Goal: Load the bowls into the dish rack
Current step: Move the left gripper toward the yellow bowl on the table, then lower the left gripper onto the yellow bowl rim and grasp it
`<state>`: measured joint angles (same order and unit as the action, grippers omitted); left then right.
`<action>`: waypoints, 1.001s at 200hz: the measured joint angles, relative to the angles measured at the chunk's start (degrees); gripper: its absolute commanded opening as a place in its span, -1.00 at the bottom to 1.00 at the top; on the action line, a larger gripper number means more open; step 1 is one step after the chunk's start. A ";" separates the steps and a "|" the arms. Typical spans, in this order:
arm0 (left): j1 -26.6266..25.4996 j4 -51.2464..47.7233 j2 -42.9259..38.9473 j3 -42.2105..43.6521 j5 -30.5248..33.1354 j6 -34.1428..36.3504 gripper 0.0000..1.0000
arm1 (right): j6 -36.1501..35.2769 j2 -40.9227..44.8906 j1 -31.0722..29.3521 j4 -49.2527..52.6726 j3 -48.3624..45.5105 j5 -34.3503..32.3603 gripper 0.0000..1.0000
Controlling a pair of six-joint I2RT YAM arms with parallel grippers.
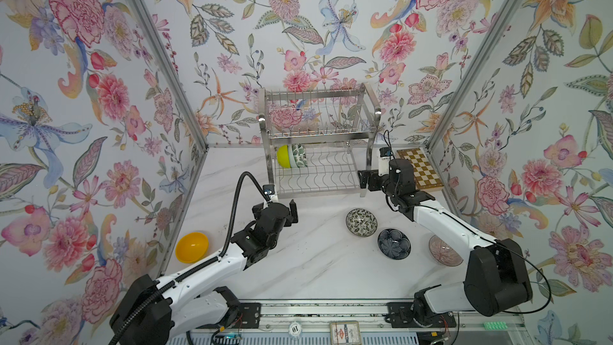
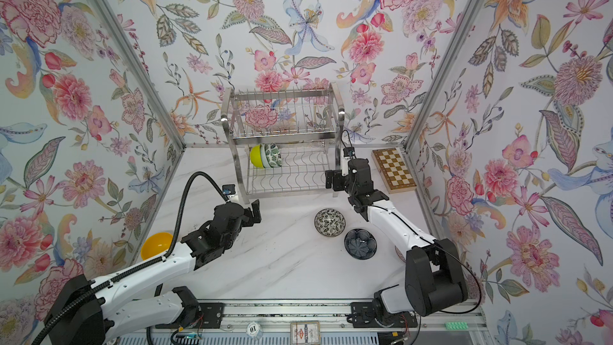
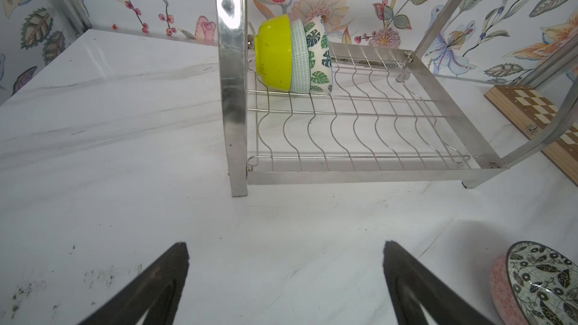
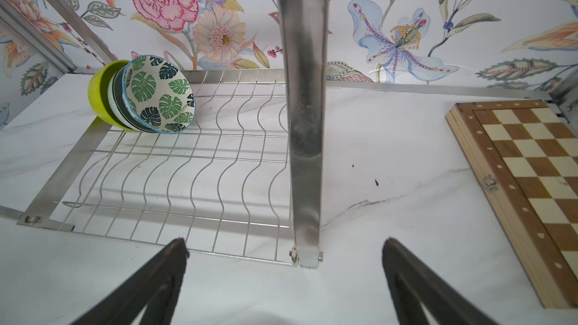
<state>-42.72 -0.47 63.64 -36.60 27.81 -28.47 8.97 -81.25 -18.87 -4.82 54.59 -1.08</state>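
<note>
White marble-look tabletop point(image 1: 298, 270), grey veins. Dish rack point(image 1: 315, 193) stands at back centre, feet on surface. Wooden chessboard point(image 1: 419, 169) lies flat at back right, near rack, not touching it. Orange-yellow bowl point(image 1: 191, 247) sits alone at far left edge. Right of centre, in front of rack: black-white floral bowl point(image 1: 361, 222), dark navy bowl point(image 1: 393, 243) close beside it, pink lined bowl point(image 1: 442, 250) farther right, partly hidden. Dark specks point(image 3: 93, 276) scattered on surface at left front.

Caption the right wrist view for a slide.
Open right hand before the dish rack, three bowls nested on its lower tier.
</note>
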 measured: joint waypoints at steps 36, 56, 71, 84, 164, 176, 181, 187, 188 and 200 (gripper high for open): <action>1.57 -16.57 -0.07 -8.81 5.25 -5.18 0.98 | 4.28 2.12 -0.72 0.98 -2.38 0.26 0.97; 6.05 -23.15 -0.87 -11.32 5.90 -6.84 0.98 | 5.22 2.58 -3.82 1.16 -2.69 0.28 0.97; 12.44 -27.50 -1.70 -11.39 5.49 -7.82 0.98 | 5.22 2.62 -7.34 1.16 -2.69 0.52 0.97; 17.90 -29.94 -2.14 -11.23 4.94 -8.41 0.98 | 5.20 2.60 -10.62 1.20 -2.64 0.66 0.97; 44.28 -26.16 1.51 -0.50 -2.14 -11.08 0.98 | 1.81 -5.27 -23.34 5.49 6.71 1.31 0.97; 45.79 -25.90 3.63 -0.26 -2.34 -11.74 0.98 | 1.29 -6.08 -24.22 5.97 7.87 1.31 0.97; 46.12 -25.77 4.28 -0.26 -2.36 -11.93 0.98 | 1.11 -6.43 -24.61 6.14 8.31 1.31 0.97; 46.27 -25.38 4.90 -0.24 -2.34 -12.04 0.98 | 0.96 -6.86 -25.07 6.38 8.85 1.31 0.97; 46.31 -25.27 5.03 -0.24 -2.36 -12.11 0.98 | 0.87 -6.97 -25.18 6.40 8.96 1.31 0.97; 46.77 -24.33 5.79 -0.22 -2.34 -12.61 0.96 | 0.68 -8.00 -26.10 6.86 10.01 1.27 0.97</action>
<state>4.05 -24.80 69.43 -36.82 25.47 -41.08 9.65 -89.25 -44.97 2.04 64.60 0.19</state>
